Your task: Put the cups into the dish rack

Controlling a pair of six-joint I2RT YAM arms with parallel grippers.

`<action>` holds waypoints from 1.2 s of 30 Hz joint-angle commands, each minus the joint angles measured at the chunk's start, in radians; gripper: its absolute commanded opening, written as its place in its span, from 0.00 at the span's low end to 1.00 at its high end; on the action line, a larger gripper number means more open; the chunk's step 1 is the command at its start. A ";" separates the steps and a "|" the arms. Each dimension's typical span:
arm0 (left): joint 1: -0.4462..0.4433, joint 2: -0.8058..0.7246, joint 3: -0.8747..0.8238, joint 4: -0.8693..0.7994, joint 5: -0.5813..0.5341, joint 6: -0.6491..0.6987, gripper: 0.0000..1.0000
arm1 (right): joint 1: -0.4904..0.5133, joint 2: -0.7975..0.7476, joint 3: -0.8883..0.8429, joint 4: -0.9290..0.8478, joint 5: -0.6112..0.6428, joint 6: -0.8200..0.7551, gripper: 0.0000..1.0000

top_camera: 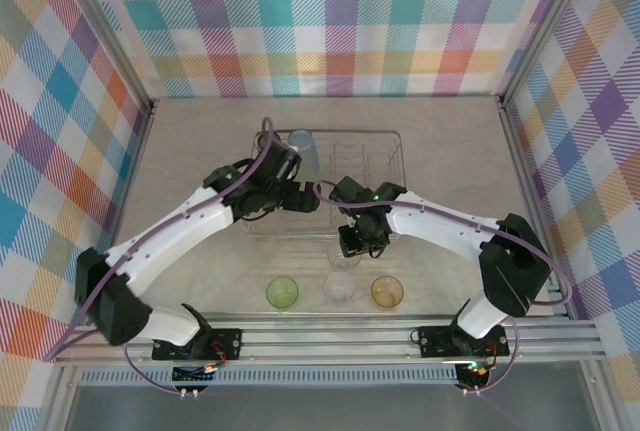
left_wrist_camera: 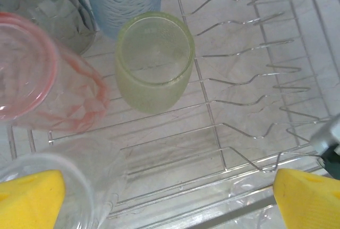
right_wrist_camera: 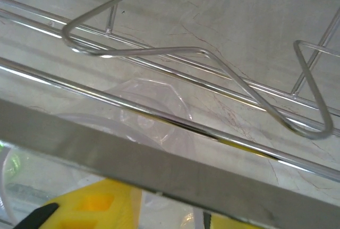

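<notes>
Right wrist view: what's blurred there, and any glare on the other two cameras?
Right wrist: the grey bar across the lower frame is out of focus, while the dish rack wires behind it are sharp with glints. Left wrist: the green cup is crisp, the yellow jaws soft at the corners. Top external: even light, no harsh glare.

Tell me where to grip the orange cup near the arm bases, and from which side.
Take the orange cup by its rim, one finger inside and one outside, coming straight down from above. It stands upright with its mouth open upward, so the rim is exposed and easiest to pinch.
</notes>
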 commanded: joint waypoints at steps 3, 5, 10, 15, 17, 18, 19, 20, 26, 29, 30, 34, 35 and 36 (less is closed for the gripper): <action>-0.004 -0.166 -0.142 0.174 -0.015 -0.041 1.00 | 0.013 0.019 0.037 -0.014 0.052 0.014 0.26; -0.004 -0.207 -0.180 0.195 -0.023 -0.043 1.00 | 0.014 0.021 0.043 -0.021 0.058 0.021 0.20; -0.004 -0.248 -0.226 0.191 -0.048 -0.053 1.00 | 0.016 0.023 0.064 -0.055 0.060 0.026 0.09; -0.003 -0.284 -0.261 0.205 -0.070 -0.088 1.00 | 0.018 -0.030 0.075 -0.086 0.055 0.016 0.00; -0.003 -0.302 -0.271 0.222 -0.069 -0.097 1.00 | 0.019 -0.070 0.079 -0.095 0.045 0.004 0.00; -0.003 -0.312 -0.275 0.232 -0.068 -0.101 1.00 | 0.018 -0.090 0.081 -0.094 0.037 -0.005 0.00; -0.003 -0.326 -0.281 0.244 -0.066 -0.106 1.00 | 0.017 -0.114 0.083 -0.088 0.012 -0.021 0.00; -0.004 -0.343 -0.288 0.262 -0.062 -0.110 1.00 | 0.017 -0.140 0.082 -0.074 -0.022 -0.040 0.00; 0.000 -0.461 -0.361 0.419 -0.001 -0.110 1.00 | -0.026 -0.260 0.051 0.019 -0.244 -0.134 0.00; 0.000 -0.508 -0.404 0.530 0.088 -0.096 1.00 | -0.105 -0.312 0.020 0.078 -0.371 -0.129 0.00; 0.001 -0.521 -0.415 0.557 0.123 -0.088 1.00 | -0.136 -0.330 0.007 0.106 -0.420 -0.124 0.00; 0.001 -0.559 -0.455 0.684 0.297 -0.059 1.00 | -0.290 -0.407 -0.049 0.226 -0.616 -0.081 0.00; 0.001 -0.563 -0.460 0.707 0.339 -0.057 1.00 | -0.327 -0.421 -0.057 0.251 -0.664 -0.071 0.00; 0.001 -0.563 -0.461 0.723 0.376 -0.054 1.00 | -0.358 -0.429 -0.066 0.273 -0.705 -0.064 0.00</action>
